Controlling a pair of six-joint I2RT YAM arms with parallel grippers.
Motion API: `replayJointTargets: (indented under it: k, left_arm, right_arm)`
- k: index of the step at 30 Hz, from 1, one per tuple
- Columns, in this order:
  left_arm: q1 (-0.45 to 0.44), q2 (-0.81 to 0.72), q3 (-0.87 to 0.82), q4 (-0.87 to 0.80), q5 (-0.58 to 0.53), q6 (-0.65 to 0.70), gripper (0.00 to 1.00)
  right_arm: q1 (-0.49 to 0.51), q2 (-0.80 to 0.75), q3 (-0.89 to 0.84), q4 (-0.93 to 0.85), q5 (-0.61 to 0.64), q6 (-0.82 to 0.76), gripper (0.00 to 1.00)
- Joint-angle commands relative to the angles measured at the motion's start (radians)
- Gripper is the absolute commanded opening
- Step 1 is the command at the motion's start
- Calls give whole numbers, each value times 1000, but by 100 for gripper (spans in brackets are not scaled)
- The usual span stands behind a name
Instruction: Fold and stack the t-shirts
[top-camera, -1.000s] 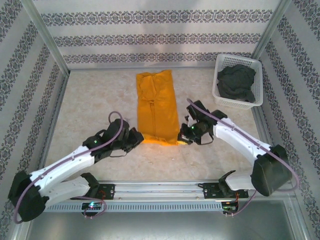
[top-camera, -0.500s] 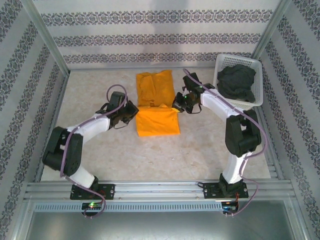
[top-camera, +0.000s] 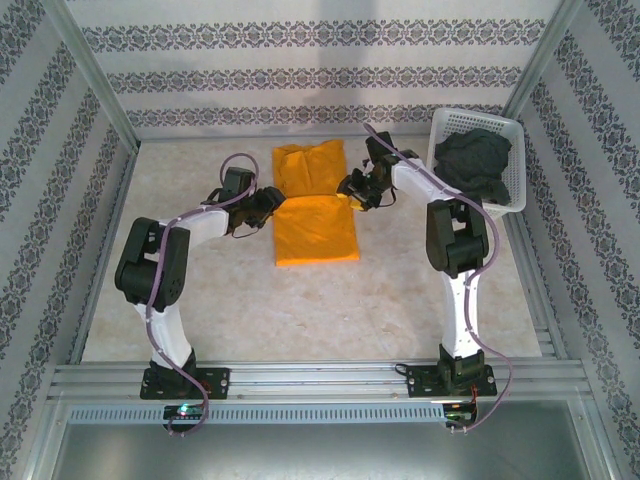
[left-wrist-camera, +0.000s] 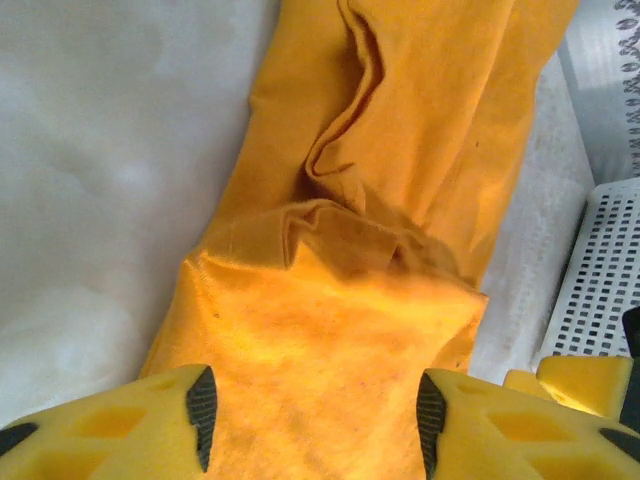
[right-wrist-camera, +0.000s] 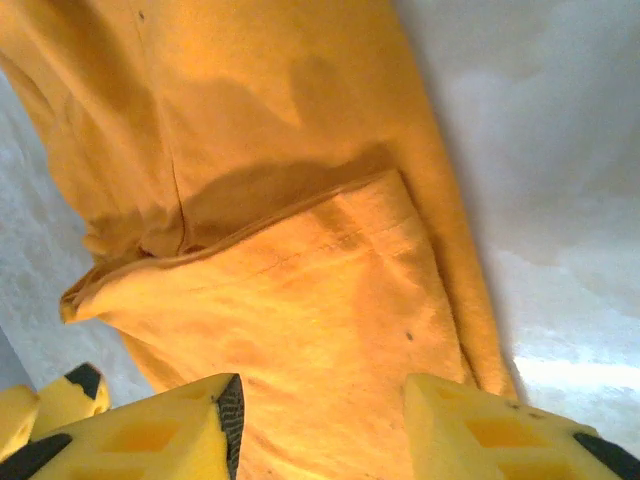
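the orange-yellow t-shirt (top-camera: 315, 228) lies flat on the table (top-camera: 200, 300), just toward 12 o'clock from the table's middle, its long axis running 6 to 12. its near half is doubled over the rest, so a squarish upper layer covers the 6 o'clock part and a narrower single strip reaches out toward 12. the free edge of that upper layer runs across the shirt from 9 to 3 o'clock.

the left gripper (top-camera: 268, 197) sits at the 9 o'clock end of that edge and the right gripper (top-camera: 352, 190) at the 3 o'clock end, both open just above the cloth. both arms stretch far out from their bases toward 12.

in the left wrist view the fingers (left-wrist-camera: 203, 402) stand well apart with the doubled cloth lying flat below them; the pads do not pinch it, so the hand is released. beyond the edge the lower layer shows a deep crease, and a corner of the white lattice basket (left-wrist-camera: 600, 270) shows at 3 o'clock.

in the right wrist view the fingers (right-wrist-camera: 232, 405) are likewise spread – released – with the hemmed upper layer below them, its stitched edge casting a shadow on the layer below.

the dark grey t-shirt (top-camera: 470, 165) lies crumpled inside the basket at the table's 2 o'clock corner, well apart from the orange one.
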Motion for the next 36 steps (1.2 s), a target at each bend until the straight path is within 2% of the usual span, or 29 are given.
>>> replayJointTargets:
  k: [1, 4, 7, 10, 13, 17, 21, 25, 29, 31, 35, 36]
  left_arm:
    - [1, -156, -81, -57, -26, 4, 58]
    - [-32, -270, -205, -143, -31, -61, 56]
    - [-87, -349, -314, -187, -37, -162, 54]
    - [-127, -379, -402, -139, -37, -295, 54]
    - [-150, -356, -451, -43, -55, -388, 59]
    - [-154, -268, -488, 135, -42, -491, 62]
    - [-156, -204, -457, 200, -45, -497, 58]
    - [-164, -148, -394, 224, -27, -492, 51]
    - [-170, -122, -350, 213, -20, -489, 42]
    - [-170, -108, -334, 219, -17, -484, 33]
    - [-169, -121, -304, 181, -38, -455, 2]
    - [-169, -141, -306, 157, -51, -443, 0]
  right_arm:
    - [-19, -137, -44, -40, 27, -50, 49]
    - [-16, -274, -238, -26, 61, -44, 50]
    - [1, -385, -442, 45, 38, 19, 49]
    - [37, -469, -612, 121, 20, 102, 49]
    - [54, -502, -732, 217, -2, 194, 50]
    - [57, -441, -783, 320, -59, 265, 50]
    - [62, -392, -749, 343, -60, 263, 49]
    - [66, -344, -704, 343, -62, 263, 45]
    - [66, -312, -676, 346, -67, 274, 34]
    - [66, -302, -665, 348, -67, 279, 26]
    - [65, -321, -660, 314, -41, 268, 2]
    - [67, -334, -661, 298, -29, 259, 0]
